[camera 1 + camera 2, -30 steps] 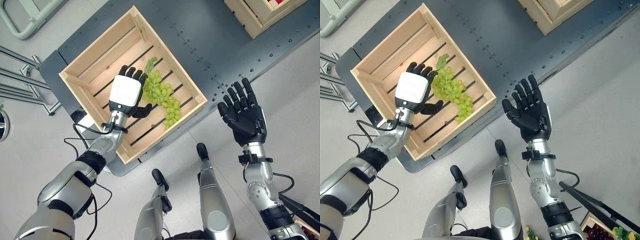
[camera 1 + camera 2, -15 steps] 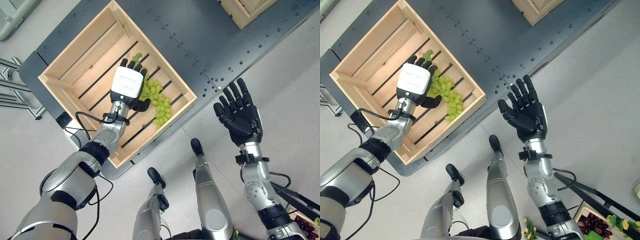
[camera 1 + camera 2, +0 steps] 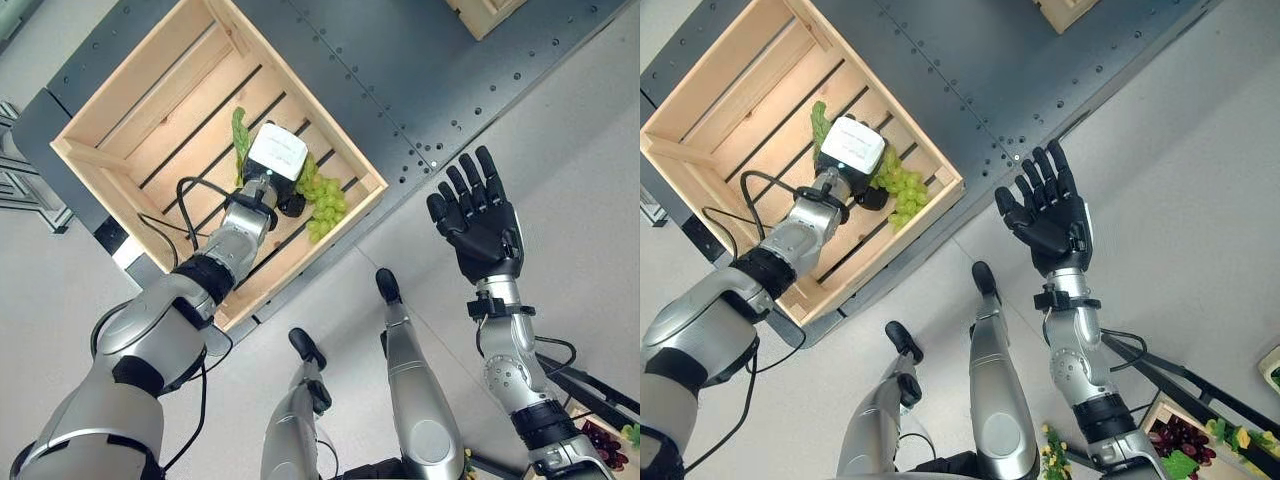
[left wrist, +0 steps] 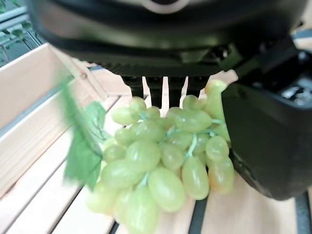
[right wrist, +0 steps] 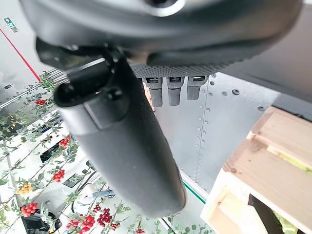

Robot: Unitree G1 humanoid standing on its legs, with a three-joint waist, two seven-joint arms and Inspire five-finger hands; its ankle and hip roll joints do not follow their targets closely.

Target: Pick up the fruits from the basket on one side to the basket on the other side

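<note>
Green grapes in a loose bunch with one green leaf [image 3: 322,195] lie on the slatted floor of the pale wooden slatted crate [image 3: 100,115], towards its right corner. The left hand [image 3: 277,160] is down on top of them, palm over the bunch. In the left wrist view the grapes [image 4: 161,163] sit between the dark thumb [image 4: 265,141] and the row of fingers [image 4: 158,87] behind them, so the fingers and thumb look cupped round the bunch. That placing suits a grasp from above, though I cannot tell whether the bunch is clear of the slats; it appears to be resting on them.

Nothing else lies in this crate. It stands on the dark grey riveted metal platform [image 3: 400,70]. A corner of a second wooden crate [image 3: 485,12] shows at the platform's far edge; from this angle I cannot tell what is in it.

The right hand [image 3: 478,218] is held well apart from the crate, over the light floor, palm facing inward with its fingers straight and spread, holding nothing. It looks idle, kept out of the left arm's way. In the right wrist view its fingers are straight and another light wooden box [image 5: 265,161] shows past them.
</note>
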